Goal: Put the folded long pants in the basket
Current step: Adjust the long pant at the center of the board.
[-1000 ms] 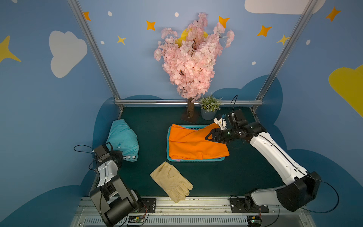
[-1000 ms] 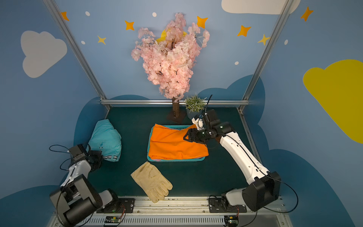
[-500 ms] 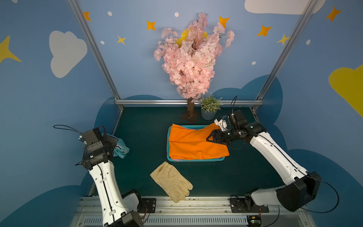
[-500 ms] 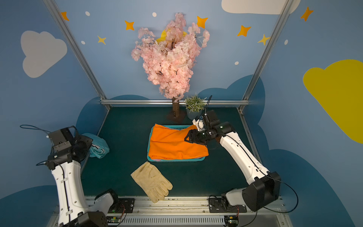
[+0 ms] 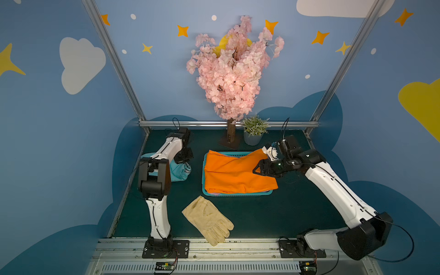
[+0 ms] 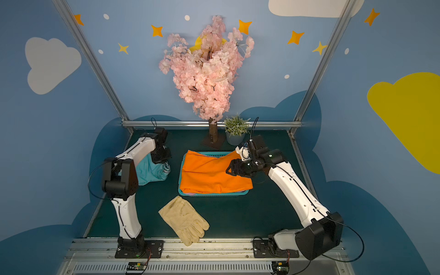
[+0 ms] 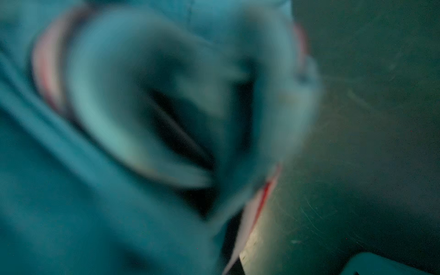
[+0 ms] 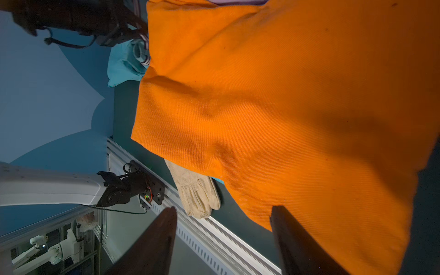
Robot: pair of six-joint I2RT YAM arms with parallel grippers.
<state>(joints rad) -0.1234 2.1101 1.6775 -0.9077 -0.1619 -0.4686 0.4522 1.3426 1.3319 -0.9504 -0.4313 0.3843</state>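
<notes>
We count:
- orange pants (image 5: 233, 173) lying on top in the basket (image 5: 238, 194), spilling over its right rim
- turquoise pants (image 5: 178, 172) on the left, apart from the basket, pinched in the left jaws
- right jaws spread over the orange cloth's right edge
- glove (image 5: 209, 220) on the tabletop (image 5: 285, 209)

You have matt, twill-ribbed cloth on the orange pants (image 8: 273, 107), coarse cream fabric on the work glove (image 5: 207, 220), smooth teal plastic on the basket (image 5: 247, 193), and a scuffed matt bench (image 7: 369, 119).

No text, label or number is legible anywhere.
</notes>
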